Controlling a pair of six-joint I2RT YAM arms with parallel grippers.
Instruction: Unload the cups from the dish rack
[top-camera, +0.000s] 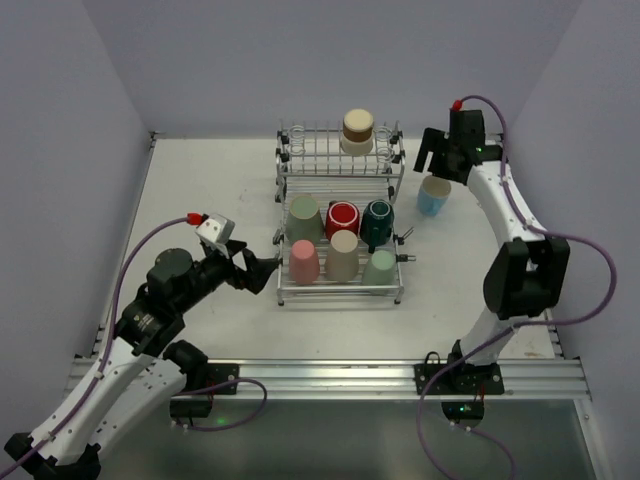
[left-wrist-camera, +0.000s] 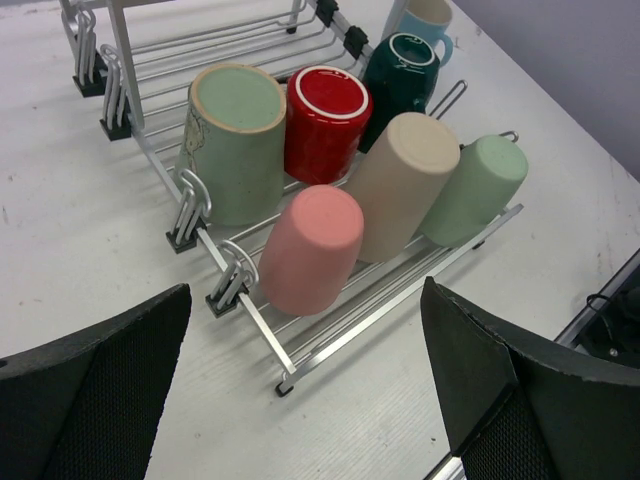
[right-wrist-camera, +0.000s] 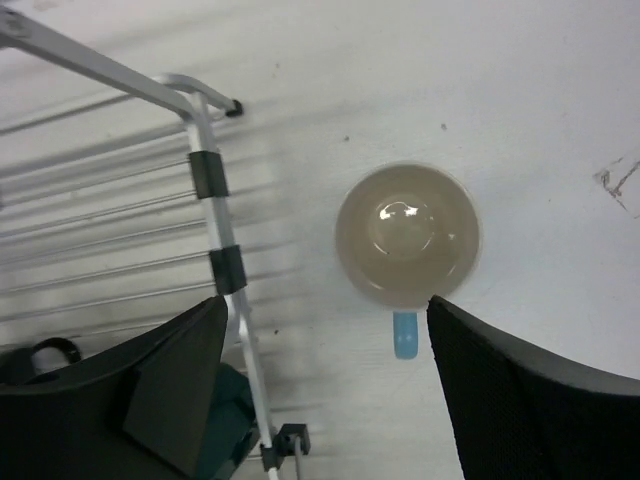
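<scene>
We count one unloaded: light blue ceramic mug (top-camera: 433, 196), upright on white counter (top-camera: 200, 190) beside the rack, under right tool (top-camera: 434, 166), which is spread wide and empty. Seven left in chrome wire dish rack (top-camera: 340, 293): tan-brown cup (top-camera: 357, 131) on upper shelf; sage green cup (top-camera: 303, 217), red cup (top-camera: 342, 217), dark teal mug (top-camera: 377, 221), pink cup (top-camera: 304, 261), beige cup (top-camera: 343, 255) and mint green cup (top-camera: 380, 267) on lower tray. Left tool (top-camera: 264, 272) wide, empty.

L-wrist: light blue ceramic mug (left-wrist-camera: 430, 15) cut by top edge, lower part behind dark teal glazed mug (left-wrist-camera: 398, 85) | R-wrist: teal mug mostly behind black left finger; silver chrome wire dish rack (right-wrist-camera: 215, 250) runs off left edge
</scene>
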